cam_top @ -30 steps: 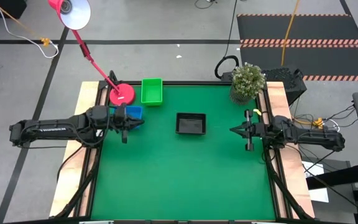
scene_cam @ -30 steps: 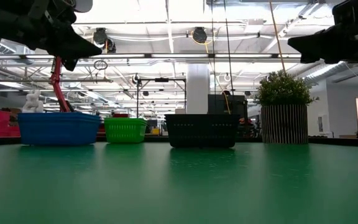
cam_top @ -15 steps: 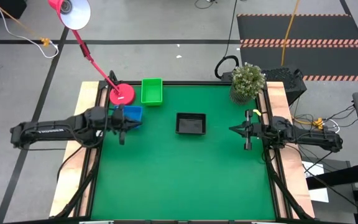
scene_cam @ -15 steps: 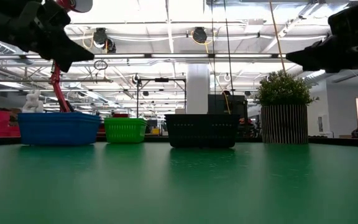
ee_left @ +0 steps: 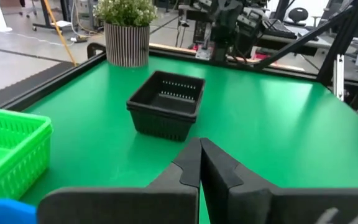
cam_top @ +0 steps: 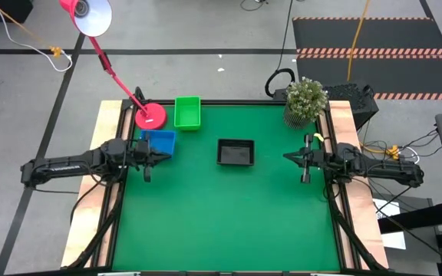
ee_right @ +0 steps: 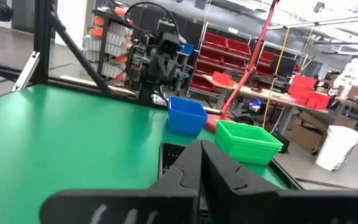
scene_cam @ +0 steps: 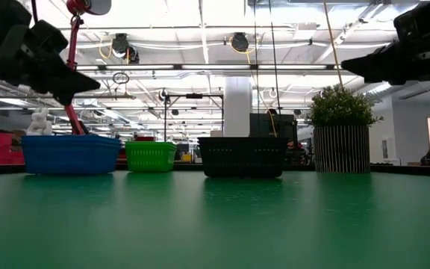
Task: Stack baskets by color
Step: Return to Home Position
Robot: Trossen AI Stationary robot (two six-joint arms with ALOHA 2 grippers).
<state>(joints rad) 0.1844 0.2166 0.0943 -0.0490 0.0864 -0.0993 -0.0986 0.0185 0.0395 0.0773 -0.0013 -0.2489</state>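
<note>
Three piles sorted on counter [cam_top: 221,215]: blue stack [cam_top: 160,141] left, green stack [cam_top: 187,112] at back, black stack [cam_top: 235,152] mid, with left hand [cam_top: 167,156] now backed off blue stack, right hand [cam_top: 287,159] parked right (both clenched, empty), so only homing remains.

**Flat overhead light; low view backlit**

High view: bright, even light from above. The green table [cam_top: 221,222] is lit evenly, with only soft, faint shadows under the arms and beside the black basket [cam_top: 235,152].

Low view: ceiling light strips [scene_cam: 200,67] glare white. The left gripper [scene_cam: 89,84] and right gripper [scene_cam: 347,69] show as dark silhouettes against them. The table top has a dull sheen with pale reflections near its far edge.

Left wrist view: well lit, the basket's inside is dark, and there is a soft shadow at its base.

Right wrist view: bright room behind, near fingers almost black with little surface detail.
</note>
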